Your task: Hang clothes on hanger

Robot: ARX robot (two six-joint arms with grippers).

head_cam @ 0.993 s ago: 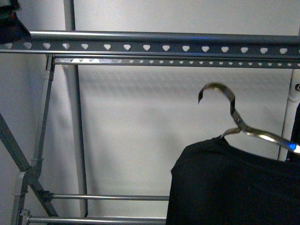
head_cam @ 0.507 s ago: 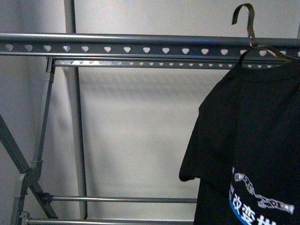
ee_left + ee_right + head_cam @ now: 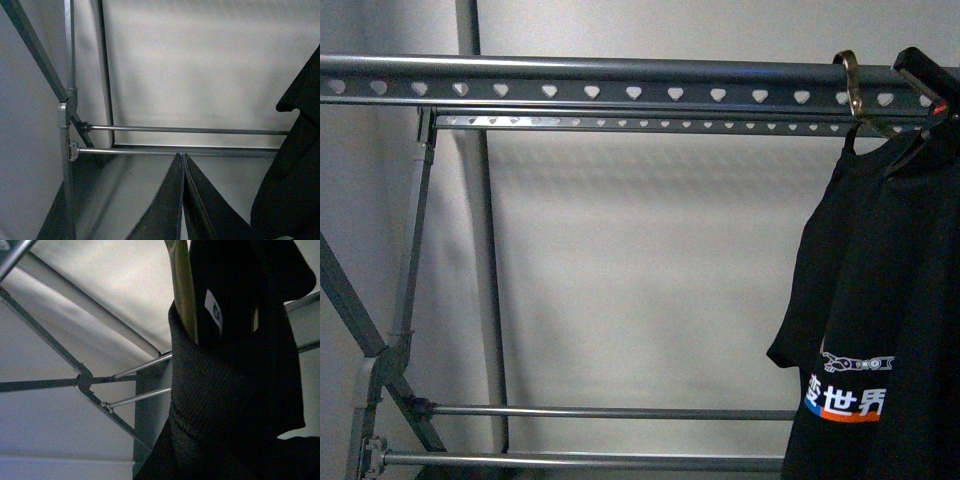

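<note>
Black T-shirt (image 3: 880, 300) hangs at the right edge of the frame on a brassy wire hook (image 3: 850, 85) looped over the grey rack's top rail (image 3: 620, 80), so its weight looks carried by the rail. White lettering and a chain graphic show low on it. Right gripper (image 3: 925, 75) sits by the collar; can't tell its grip. Left gripper (image 3: 182, 200) is clenched, empty.

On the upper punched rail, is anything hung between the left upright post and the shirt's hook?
No. In the front view the grey heart-punched rack rail runs bare from the upright post to the brass hanger hook carrying the black printed T-shirt.
</note>
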